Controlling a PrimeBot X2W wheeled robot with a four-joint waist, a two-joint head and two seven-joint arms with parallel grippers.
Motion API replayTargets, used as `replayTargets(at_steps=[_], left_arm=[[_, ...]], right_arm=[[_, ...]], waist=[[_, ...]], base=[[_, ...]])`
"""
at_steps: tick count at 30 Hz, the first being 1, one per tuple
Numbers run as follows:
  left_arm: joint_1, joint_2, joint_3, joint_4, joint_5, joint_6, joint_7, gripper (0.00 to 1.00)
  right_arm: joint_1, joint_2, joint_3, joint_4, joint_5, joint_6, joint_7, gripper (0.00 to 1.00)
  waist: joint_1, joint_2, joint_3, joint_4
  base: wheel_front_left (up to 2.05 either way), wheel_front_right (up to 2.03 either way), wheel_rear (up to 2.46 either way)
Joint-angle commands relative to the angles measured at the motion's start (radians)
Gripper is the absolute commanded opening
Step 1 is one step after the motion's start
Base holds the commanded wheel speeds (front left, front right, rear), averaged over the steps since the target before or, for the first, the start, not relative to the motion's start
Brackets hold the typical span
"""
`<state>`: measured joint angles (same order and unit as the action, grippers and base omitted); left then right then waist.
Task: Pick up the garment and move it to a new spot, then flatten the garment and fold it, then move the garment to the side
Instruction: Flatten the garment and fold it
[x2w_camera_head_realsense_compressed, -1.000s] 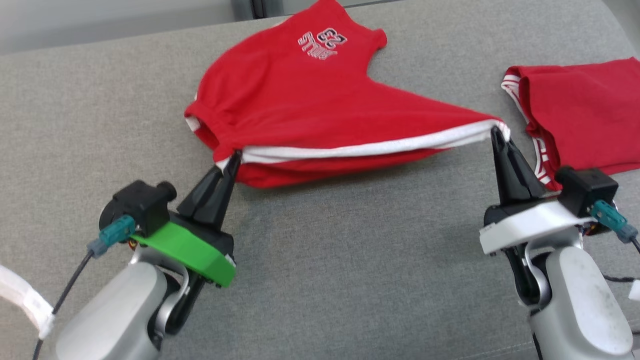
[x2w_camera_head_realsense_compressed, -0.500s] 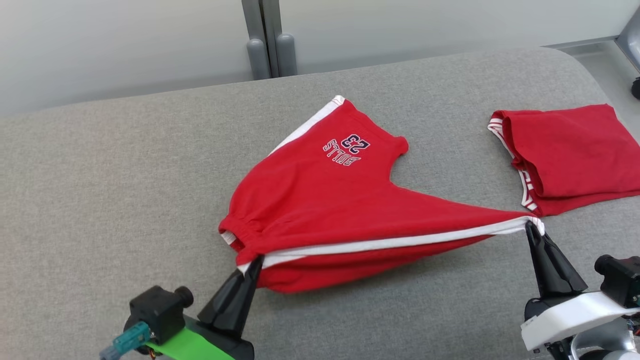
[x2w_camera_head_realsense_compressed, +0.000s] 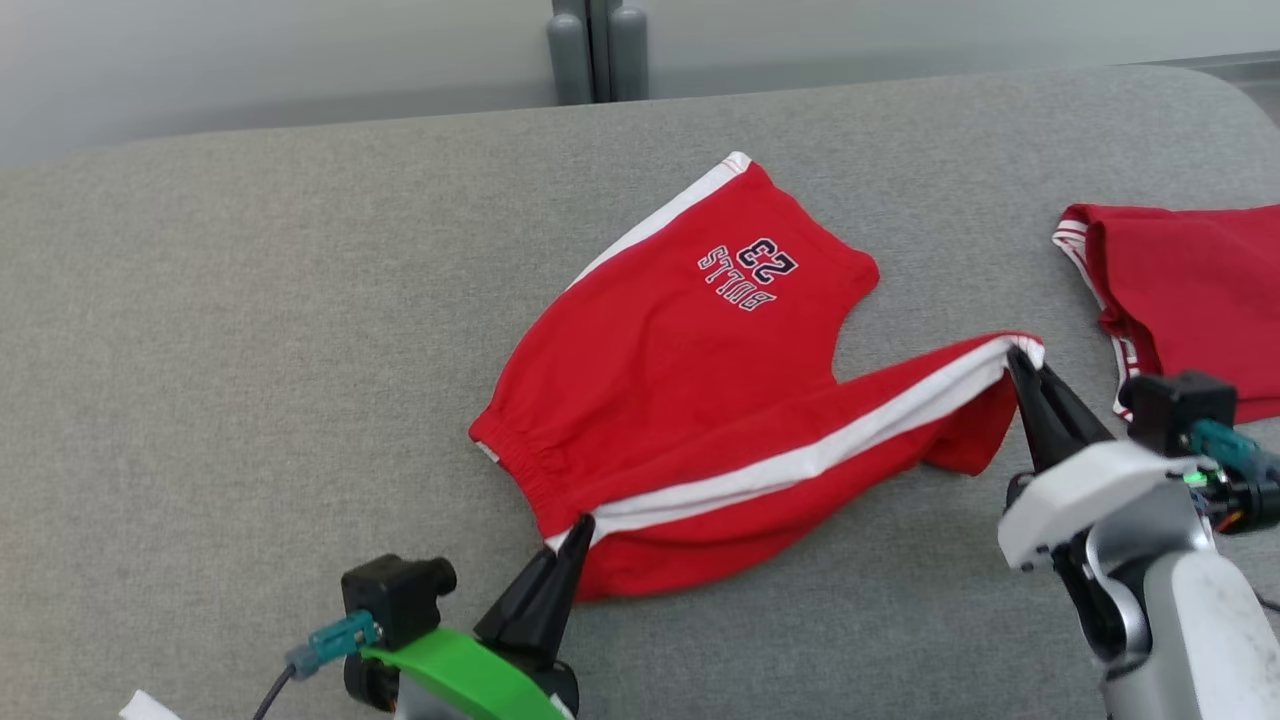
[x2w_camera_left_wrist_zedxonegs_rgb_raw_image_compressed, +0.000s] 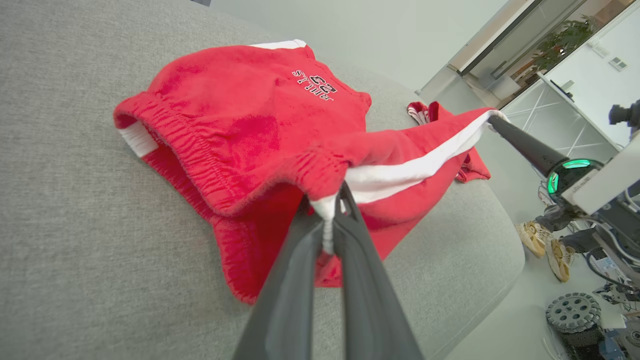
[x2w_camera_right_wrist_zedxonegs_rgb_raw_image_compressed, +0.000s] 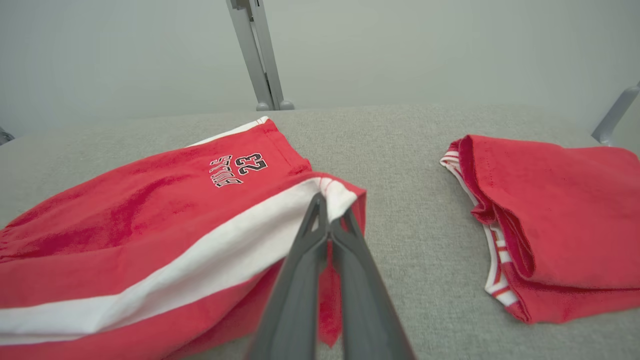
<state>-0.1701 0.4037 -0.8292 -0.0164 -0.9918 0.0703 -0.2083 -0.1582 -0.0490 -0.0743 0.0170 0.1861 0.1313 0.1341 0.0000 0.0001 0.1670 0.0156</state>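
Note:
The garment (x2w_camera_head_realsense_compressed: 690, 380) is a pair of red shorts with a white side stripe and "BULLS 23" lettering, lying on the grey cushion. My left gripper (x2w_camera_head_realsense_compressed: 578, 525) is shut on the waistband end of the white stripe (x2w_camera_left_wrist_zedxonegs_rgb_raw_image_compressed: 330, 210). My right gripper (x2w_camera_head_realsense_compressed: 1018, 358) is shut on the leg-hem end of the same stripe (x2w_camera_right_wrist_zedxonegs_rgb_raw_image_compressed: 327, 192), lifting that edge off the cushion. The near leg hangs stretched between the two grippers; the far leg (x2w_camera_right_wrist_zedxonegs_rgb_raw_image_compressed: 235, 165) rests flat.
A second red garment (x2w_camera_head_realsense_compressed: 1190, 290), folded, lies at the right of the cushion (x2w_camera_right_wrist_zedxonegs_rgb_raw_image_compressed: 555, 220). The grey cushion surface (x2w_camera_head_realsense_compressed: 250, 350) stretches to the left. A grey post (x2w_camera_head_realsense_compressed: 598, 50) stands behind the cushion. In the left wrist view the cushion's edge drops to the floor (x2w_camera_left_wrist_zedxonegs_rgb_raw_image_compressed: 500, 310).
The head camera has shifted. The right gripper has carried its end of the striped edge farther onto the cushion, moving up toward the far leg, so the stripe now runs diagonally with less tension.

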Motion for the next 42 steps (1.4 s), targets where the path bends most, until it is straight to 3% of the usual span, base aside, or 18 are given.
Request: replayTargets(at_steps=[1, 6, 17, 29, 36, 37, 38, 39, 40, 41, 42], left_arm=[[-0.037, -0.016, 0.017, 0.023, -0.02, -0.016, -0.005, 0.0], [-0.132, -0.069, 0.054, 0.119, -0.067, -0.062, 0.008, 0.0], [-0.351, -0.167, 0.108, 0.339, -0.128, -0.158, 0.016, 0.0], [-0.445, -0.243, 0.129, 0.479, -0.156, -0.196, -0.027, 0.0], [-0.448, -0.249, 0.135, 0.512, -0.171, -0.202, -0.043, 0.0], [-0.447, -0.248, 0.133, 0.515, -0.171, -0.202, -0.044, 0.0], [-0.447, -0.248, 0.129, 0.516, -0.171, -0.202, -0.045, 0.0], [-0.446, -0.248, 0.125, 0.516, -0.172, -0.202, -0.046, 0.0], [-0.446, -0.246, 0.118, 0.517, -0.169, -0.203, -0.047, 0.44], [-0.445, -0.244, 0.115, 0.517, -0.168, -0.203, -0.047, 0.84], [-0.443, -0.24, 0.11, 0.523, -0.164, -0.203, -0.048, 1.0]], right_arm=[[-0.056, -0.003, 0.003, 0.027, -0.015, -0.001, 0.015, 0.0], [-0.239, -0.007, 0.018, 0.137, -0.086, -0.001, 0.067, 0.0], [-0.613, -0.064, 0.076, 0.44, -0.13, -0.001, 0.135, 0.0], [-0.841, -0.095, 0.098, 0.722, -0.173, -0.001, 0.083, 0.0], [-0.901, -0.085, 0.102, 0.836, -0.191, -0.001, 0.018, 0.02], [-0.908, -0.084, 0.106, 0.845, -0.194, -0.001, 0.003, 0.17], [-0.912, -0.081, 0.109, 0.857, -0.192, -0.001, -0.011, 0.4], [-0.917, -0.079, 0.111, 0.872, -0.191, -0.001, -0.025, 0.92], [-0.922, -0.079, 0.117, 0.886, -0.195, -0.001, -0.041, 1.0], [-0.926, -0.078, 0.121, 0.897, -0.196, -0.001, -0.057, 1.0], [-0.931, -0.077, 0.123, 0.912, -0.197, -0.001, -0.072, 1.0]], waist=[[0.0, -0.0001, 0.046, 0.046], [0.0, -0.0001, 0.099, 0.094], [0.0, -0.0001, 0.214, 0.182], [0.0, -0.0001, 0.271, 0.228], [0.0, -0.0001, 0.269, 0.236], [0.0, -0.0001, 0.269, 0.236], [0.0, -0.0001, 0.268, 0.236], [0.0, -0.0001, 0.266, 0.236], [0.0, -0.0001, 0.264, 0.236], [0.0, -0.0001, 0.262, 0.235], [0.0, -0.0001, 0.258, 0.235]], base=[[0.0, 0.0, 0.0], [0.0, 0.0, 0.0], [0.0, 0.0, 0.0], [0.0, 0.0, 0.0], [0.0, 0.0, 0.0], [0.0, 0.0, 0.0], [0.0, 0.0, 0.0], [0.0, 0.0, 0.0], [0.0, 0.0, 0.0], [0.0, 0.0, 0.0], [0.0, 0.0, 0.0]])
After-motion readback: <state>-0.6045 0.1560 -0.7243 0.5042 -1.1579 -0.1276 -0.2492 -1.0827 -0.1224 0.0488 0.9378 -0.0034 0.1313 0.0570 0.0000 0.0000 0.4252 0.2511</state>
